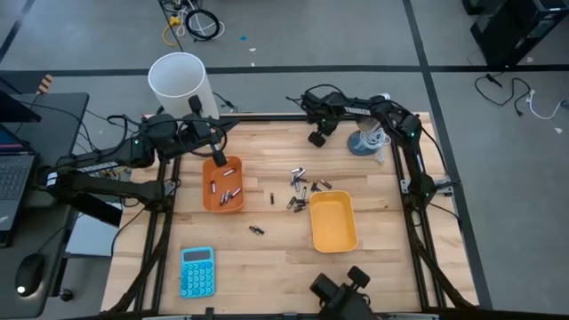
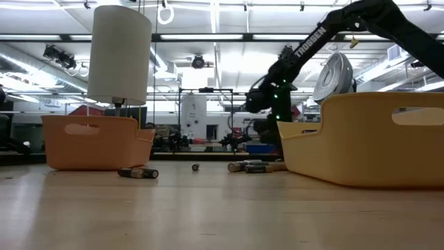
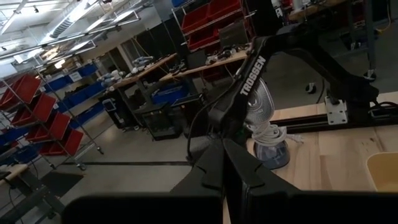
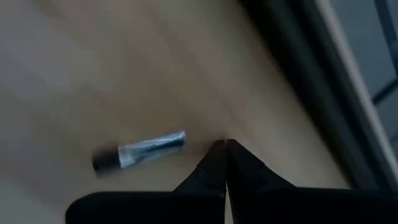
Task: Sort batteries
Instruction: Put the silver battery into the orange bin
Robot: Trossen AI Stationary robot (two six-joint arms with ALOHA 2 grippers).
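Left gripper (image 1: 216, 158) sits right over the orange tray (image 1: 210, 197), fingers pinched together on nothing. Some batteries (image 1: 229, 193) are already in that tray; the loose batteries (image 1: 300, 188) lie beside the yellow tray (image 1: 332, 239). Right gripper (image 1: 316, 138) is moving, fingers together, well beyond them.

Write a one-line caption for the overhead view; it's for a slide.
Left gripper over an orange tray holding batteries; loose batteries beside an empty yellow tray.
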